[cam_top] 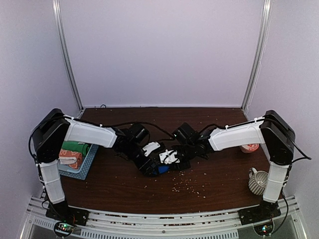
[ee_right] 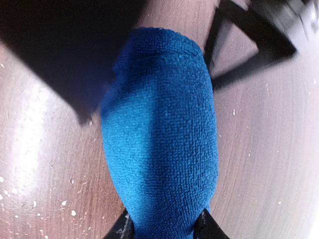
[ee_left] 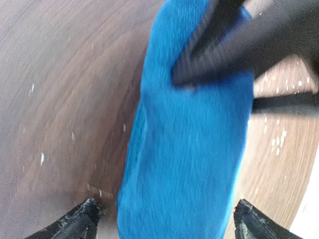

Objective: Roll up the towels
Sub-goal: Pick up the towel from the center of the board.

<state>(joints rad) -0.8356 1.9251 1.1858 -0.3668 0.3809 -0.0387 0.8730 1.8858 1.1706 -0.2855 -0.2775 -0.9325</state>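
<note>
The top camera looks down from the near side over the whole table [cam_top: 124, 191]. Both wrist cameras hover close above the blue towel [ee_left: 189, 149], facing each other along it.

L arm [cam_top: 89, 133] & R arm [cam_top: 237, 136] low, angled inward; L hand [ee_left: 167, 221] spread wide, R hand [ee_right: 167, 230] pinched narrow.

Overhead view evenly lit; left wrist view motion-blurred; right wrist view sharp on towel [ee_right: 159, 149]; glare on table [ee_right: 30, 149].
</note>
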